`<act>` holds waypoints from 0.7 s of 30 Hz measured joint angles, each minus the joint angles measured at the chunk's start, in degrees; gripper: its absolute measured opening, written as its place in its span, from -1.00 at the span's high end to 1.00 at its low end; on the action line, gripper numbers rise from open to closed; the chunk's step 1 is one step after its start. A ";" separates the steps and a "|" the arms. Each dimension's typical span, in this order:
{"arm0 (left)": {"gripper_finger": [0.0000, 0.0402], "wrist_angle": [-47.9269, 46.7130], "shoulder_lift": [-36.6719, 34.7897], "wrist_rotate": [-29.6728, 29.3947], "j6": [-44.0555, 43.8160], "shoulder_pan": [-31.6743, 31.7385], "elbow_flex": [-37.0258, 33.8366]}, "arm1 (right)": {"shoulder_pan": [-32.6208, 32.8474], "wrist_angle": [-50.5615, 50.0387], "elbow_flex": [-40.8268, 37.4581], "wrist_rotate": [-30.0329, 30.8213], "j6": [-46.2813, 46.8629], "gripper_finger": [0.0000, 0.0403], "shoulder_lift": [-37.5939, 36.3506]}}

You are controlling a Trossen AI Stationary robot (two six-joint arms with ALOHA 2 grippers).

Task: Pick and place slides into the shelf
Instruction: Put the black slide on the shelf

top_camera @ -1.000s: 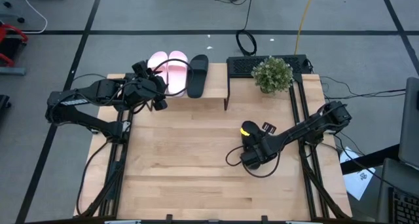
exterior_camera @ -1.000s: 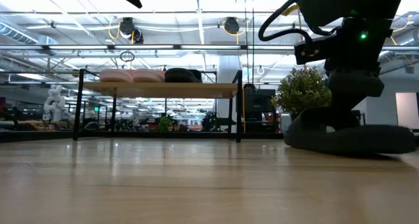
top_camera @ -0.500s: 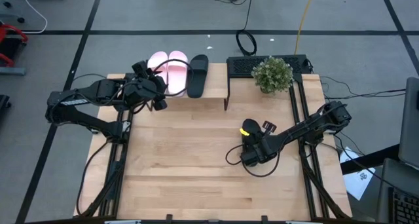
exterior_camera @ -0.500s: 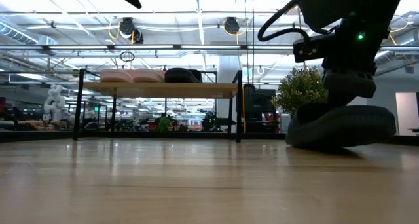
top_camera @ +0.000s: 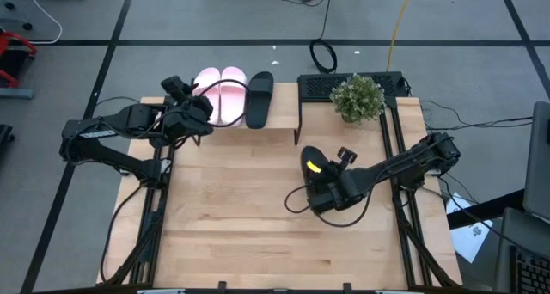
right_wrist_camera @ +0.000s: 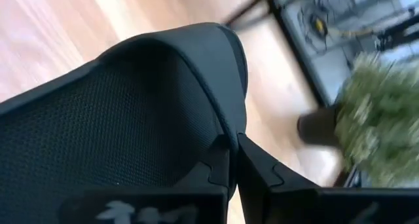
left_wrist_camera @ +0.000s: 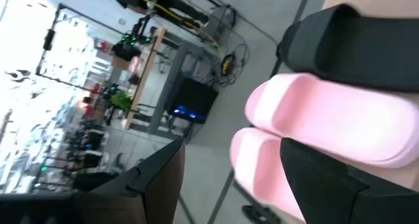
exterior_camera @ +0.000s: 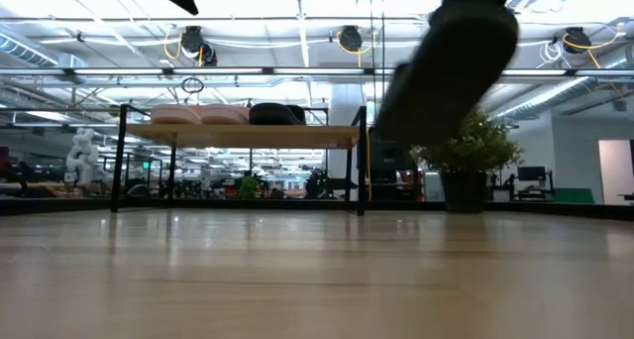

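Slides sit three in a row on the shelf [top_camera: 258, 131]: the pink pair [top_camera: 220, 93] and one black slide [top_camera: 259, 98] at its left end, leaving the right end bare. A potted plant [top_camera: 357, 97] stands just right of the shelf. The fourth black slide [top_camera: 315, 175] is lifted off the table [top_camera: 241, 234] in front of the shelf's right leg, clamped in the right gripper [top_camera: 329, 189], arm reaching in low from the right. The left gripper [top_camera: 182, 101] hovers beside the pink pair, fingers apart.
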 joint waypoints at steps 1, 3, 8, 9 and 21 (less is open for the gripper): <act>-0.28 -0.32 -0.01 -0.73 0.31 0.00 0.00 | -0.42 0.04 1.81 0.90 -1.99 0.99 0.00; -0.28 -1.23 0.02 -3.00 0.78 0.00 0.00 | -1.76 0.76 4.97 3.05 -5.86 0.99 -0.02; -0.28 -2.25 -0.22 -8.73 1.95 0.00 0.00 | -7.55 6.22 10.43 6.43 -17.77 1.00 -0.02; -0.28 -2.35 -0.39 -9.48 1.96 0.00 0.00 | -8.79 8.13 11.07 6.97 -20.82 1.00 -0.02; -0.28 -2.62 -4.21 -12.90 1.79 0.00 0.00 | -23.84 36.89 12.05 11.88 -51.95 1.00 -0.02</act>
